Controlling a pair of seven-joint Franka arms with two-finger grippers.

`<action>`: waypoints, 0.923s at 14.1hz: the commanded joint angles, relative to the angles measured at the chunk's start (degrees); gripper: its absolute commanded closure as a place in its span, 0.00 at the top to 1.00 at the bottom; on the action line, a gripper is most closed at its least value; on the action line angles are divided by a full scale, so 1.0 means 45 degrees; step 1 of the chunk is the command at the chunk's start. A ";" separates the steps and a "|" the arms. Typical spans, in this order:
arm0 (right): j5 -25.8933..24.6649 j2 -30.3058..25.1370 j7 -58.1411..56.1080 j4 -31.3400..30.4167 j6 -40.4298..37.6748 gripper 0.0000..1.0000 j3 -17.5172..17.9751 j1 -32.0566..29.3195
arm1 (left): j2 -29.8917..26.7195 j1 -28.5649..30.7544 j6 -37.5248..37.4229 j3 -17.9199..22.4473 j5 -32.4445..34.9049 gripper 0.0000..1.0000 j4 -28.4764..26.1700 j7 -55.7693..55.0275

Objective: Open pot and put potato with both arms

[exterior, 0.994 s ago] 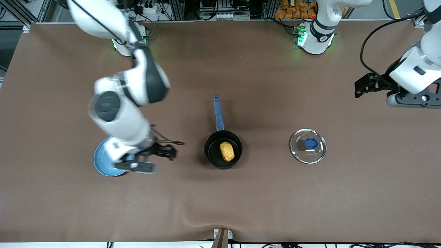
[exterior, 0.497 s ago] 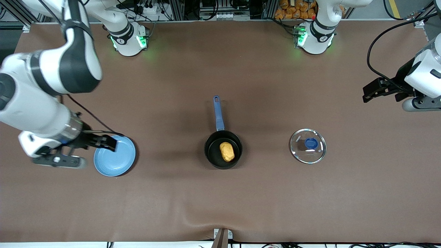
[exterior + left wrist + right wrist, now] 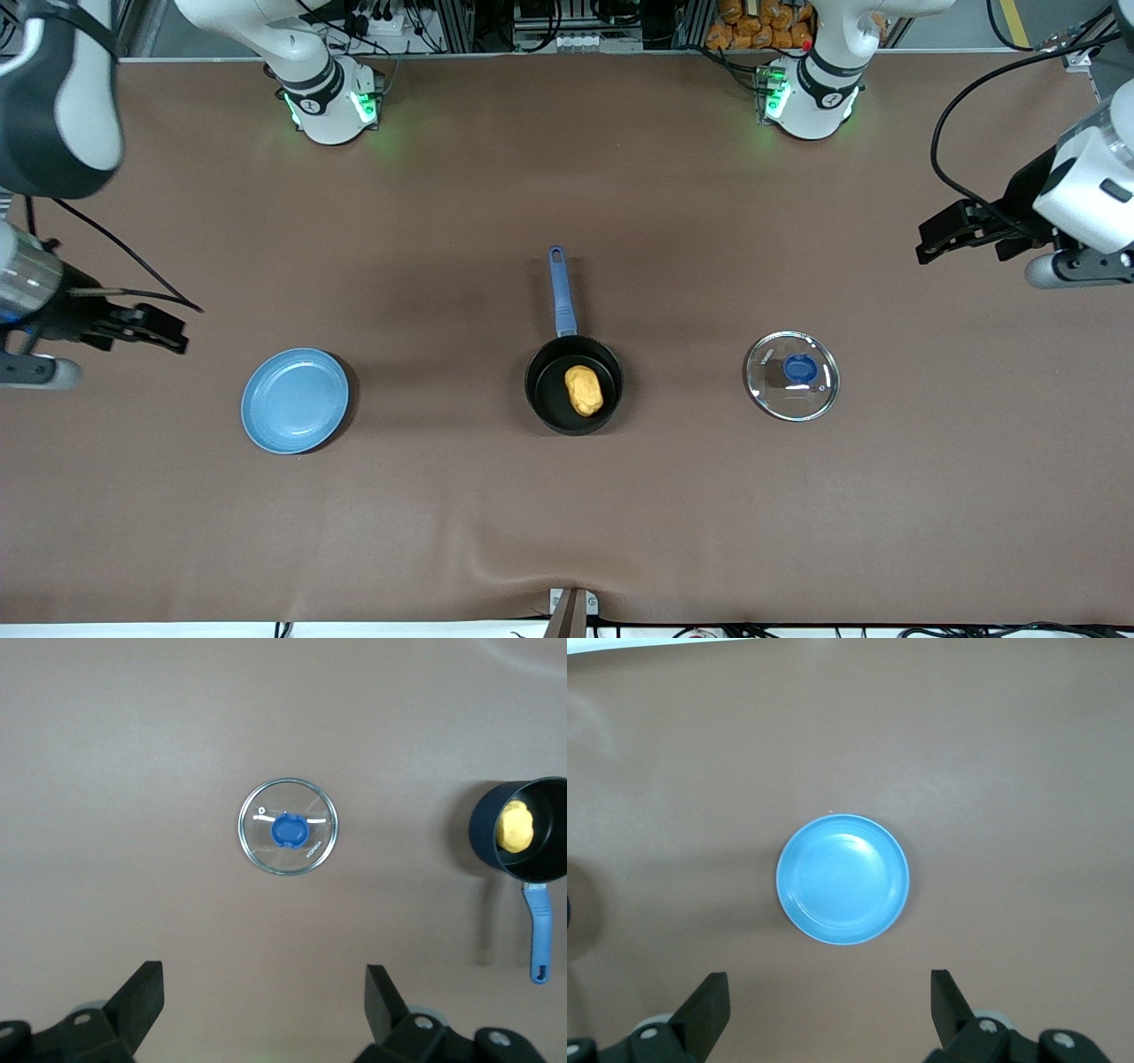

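The black pot point(image 3: 574, 384) with its long blue handle point(image 3: 560, 290) stands open at the table's middle. The yellow-orange potato point(image 3: 584, 390) lies inside it; both also show in the left wrist view, the pot point(image 3: 523, 855) and the potato point(image 3: 516, 827). The glass lid point(image 3: 791, 375) with a blue knob lies flat on the table toward the left arm's end and shows in the left wrist view point(image 3: 289, 827). My left gripper point(image 3: 939, 237) is open and empty, raised over bare table at that end. My right gripper point(image 3: 164, 330) is open and empty, raised over the right arm's end.
A flat light-blue plate point(image 3: 295, 400) lies toward the right arm's end, beside the pot; it shows in the right wrist view point(image 3: 842, 878). The brown mat has a small raised wrinkle point(image 3: 532, 558) near the front camera's edge. A bracket point(image 3: 571, 611) sticks up at that edge.
My right arm has swung away from the plate toward its end of the table and risen, baring the whole plate. My left gripper has shifted only slightly. Pot, potato and lid have not moved.
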 commanded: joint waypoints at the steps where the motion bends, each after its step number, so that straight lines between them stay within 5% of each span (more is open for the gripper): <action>1: -0.0171 -0.1124 -0.0197 -0.1054 0.0198 1.00 0.0230 -0.0389 | -0.0383 0.0879 -0.0229 -0.0510 -0.0172 1.00 0.0021 0.0004; 7: -0.0523 -0.2472 -0.0451 -0.2674 0.0761 1.00 0.0211 -0.0566 | -0.0500 0.1077 -0.0229 -0.0804 0.0081 1.00 -0.0018 0.0044; 13: -0.0855 -0.2844 -0.0315 -0.2812 0.0783 1.00 0.0250 -0.0449 | -0.0539 0.1058 -0.0229 -0.0804 0.0082 1.00 0.0020 0.0024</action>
